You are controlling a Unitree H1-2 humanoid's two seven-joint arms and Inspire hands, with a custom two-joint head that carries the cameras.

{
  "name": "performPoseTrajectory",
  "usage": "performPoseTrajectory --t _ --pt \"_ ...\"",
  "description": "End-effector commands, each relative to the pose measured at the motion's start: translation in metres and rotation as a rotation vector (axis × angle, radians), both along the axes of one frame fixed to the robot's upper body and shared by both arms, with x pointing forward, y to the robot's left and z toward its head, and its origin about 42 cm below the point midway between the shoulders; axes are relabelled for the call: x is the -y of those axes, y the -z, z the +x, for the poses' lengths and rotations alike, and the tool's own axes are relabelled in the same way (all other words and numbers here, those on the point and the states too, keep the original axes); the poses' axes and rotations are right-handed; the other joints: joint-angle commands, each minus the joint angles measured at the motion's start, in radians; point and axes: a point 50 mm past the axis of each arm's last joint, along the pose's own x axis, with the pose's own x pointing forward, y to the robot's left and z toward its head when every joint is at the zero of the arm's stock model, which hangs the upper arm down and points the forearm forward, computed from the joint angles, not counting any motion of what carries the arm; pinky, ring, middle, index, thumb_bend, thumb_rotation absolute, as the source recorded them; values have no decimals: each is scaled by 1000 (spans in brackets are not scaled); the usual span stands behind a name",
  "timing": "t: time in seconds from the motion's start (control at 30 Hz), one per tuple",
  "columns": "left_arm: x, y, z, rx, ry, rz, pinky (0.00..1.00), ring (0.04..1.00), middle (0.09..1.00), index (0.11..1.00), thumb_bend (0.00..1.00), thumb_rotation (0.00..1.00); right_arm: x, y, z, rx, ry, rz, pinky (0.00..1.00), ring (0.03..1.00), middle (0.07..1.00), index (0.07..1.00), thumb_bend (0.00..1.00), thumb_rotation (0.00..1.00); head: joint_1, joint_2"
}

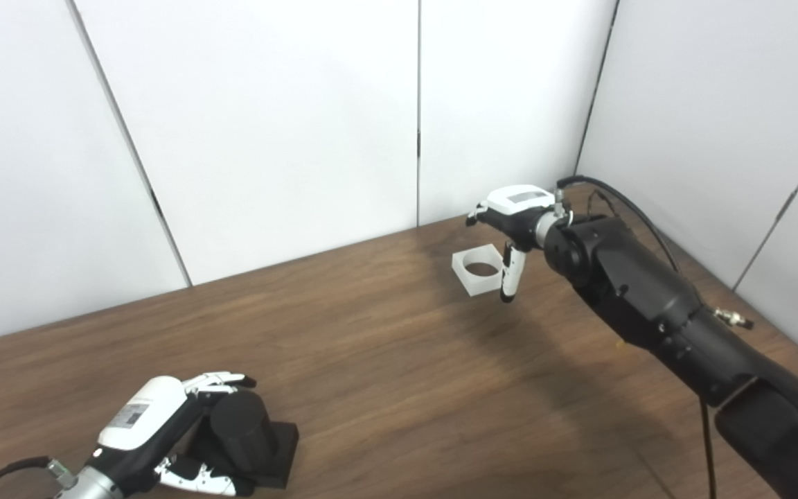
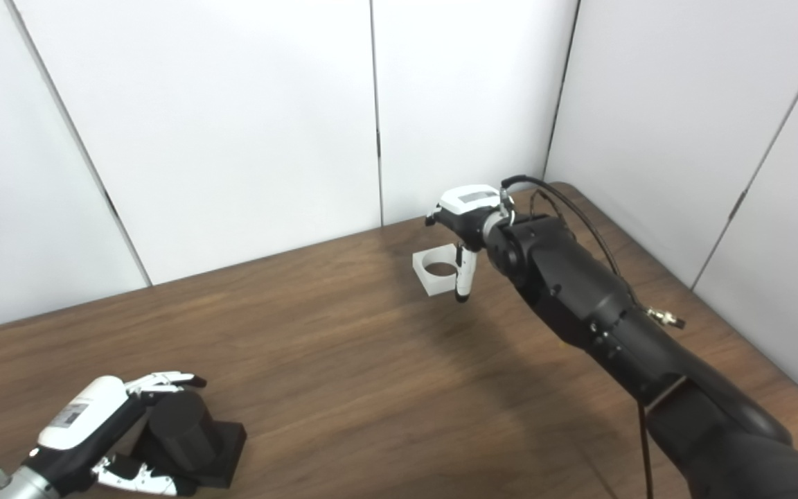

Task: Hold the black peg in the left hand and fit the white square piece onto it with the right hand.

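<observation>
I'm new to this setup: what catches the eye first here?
The long black right arm reaching to the far side of the table, its right hand at the white square piece with a round hole. Then, near left, the left hand wrapped around the black peg on its square base.

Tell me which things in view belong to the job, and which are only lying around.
Belong to the job:
- black peg on its square base, left hand closed around it
- white square piece with a round hole, right hand at its right edge

Not part of it:
- wooden table
- white wall panels
- nothing else lies loose
</observation>
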Motion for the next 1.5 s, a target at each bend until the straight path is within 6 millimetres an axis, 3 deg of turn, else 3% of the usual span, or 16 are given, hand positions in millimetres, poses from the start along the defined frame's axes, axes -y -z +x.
performPoseTrajectory --t 0.0,0.53,0.87,1.07,1.13,1.17,1.47 --pt "-20 36 -23 -130 18 163 737 847 824 489 523 57 1 -28 11 82 0 -32 887 941 963 883 902 120 2 2" --pt "-16 32 -28 -122 28 155 720 839 817 489 523 55 4 12 32 27 17 -10 849 906 918 854 858 106 25 14" --pt "-13 26 -32 -118 29 148 718 834 812 488 522 53 5 33 35 32 -1 53 814 895 905 812 815 117 43 27" --pt "-11 22 -34 -127 19 146 714 836 813 489 522 52 2 41 37 34 -12 40 774 867 872 675 749 118 53 37" --pt "-11 22 -34 -130 15 146 718 838 815 489 522 52 2 43 38 40 -17 40 768 857 842 528 567 134 53 38" --pt "-11 21 -34 -128 16 143 721 837 815 489 522 52 2 43 38 44 -20 39 762 854 830 508 543 136 53 40" --pt "-9 19 -34 -127 18 149 701 829 810 488 522 52 2 40 38 49 -43 67 741 812 762 483 518 130 55 51"
